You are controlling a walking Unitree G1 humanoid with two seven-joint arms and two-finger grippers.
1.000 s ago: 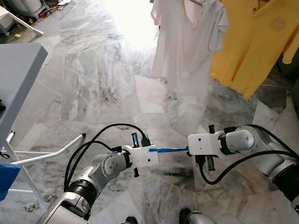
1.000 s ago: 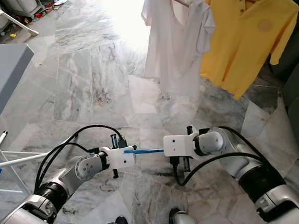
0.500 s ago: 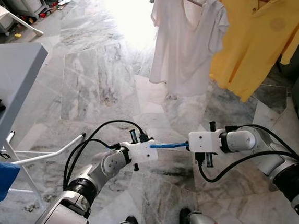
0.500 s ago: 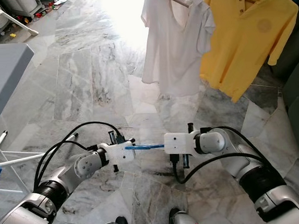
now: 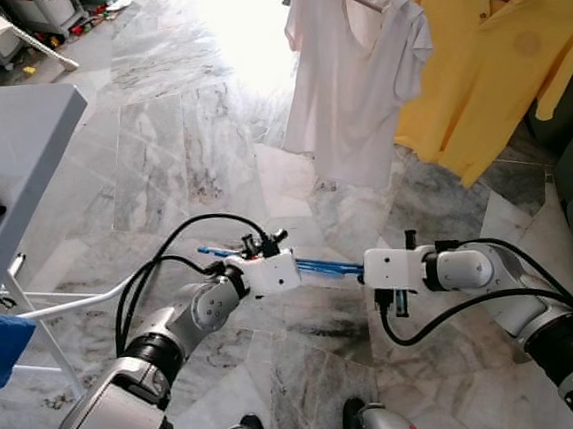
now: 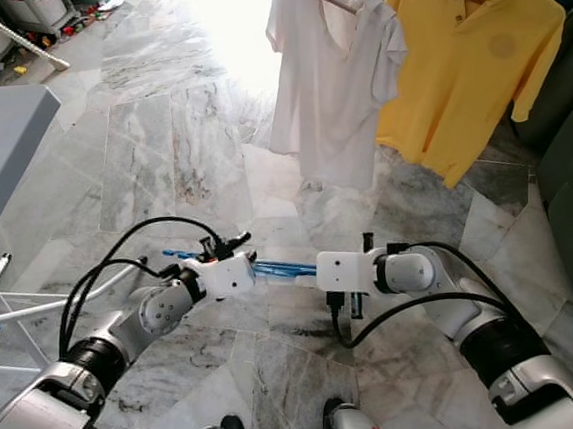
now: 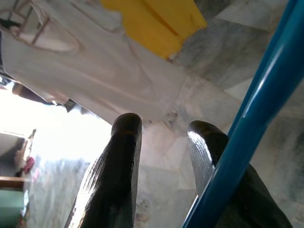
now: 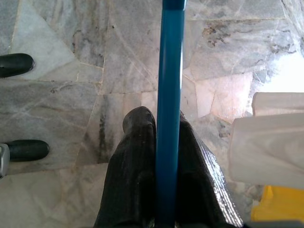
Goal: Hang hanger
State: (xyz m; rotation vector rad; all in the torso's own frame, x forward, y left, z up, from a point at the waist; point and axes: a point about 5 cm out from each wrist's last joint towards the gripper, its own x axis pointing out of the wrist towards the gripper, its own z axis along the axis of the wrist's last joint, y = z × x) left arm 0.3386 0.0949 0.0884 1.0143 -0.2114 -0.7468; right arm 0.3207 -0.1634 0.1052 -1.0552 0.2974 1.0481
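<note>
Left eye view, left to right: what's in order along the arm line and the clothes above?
Arm line: left gripper → blue hanger → right gripper. Above: white shirt → yellow shirt.

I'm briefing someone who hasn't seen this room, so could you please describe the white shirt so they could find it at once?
Above the grey marble floor, two garments hang side by side ahead of the robot. The white short-sleeved shirt is the left one, beside the yellow polo shirt; it alone is plain white.

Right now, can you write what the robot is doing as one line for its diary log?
step: hang hanger | right claw: shut on blue hanger | left claw: open, beside hanger | white shirt, yellow shirt: hanging ahead
</note>
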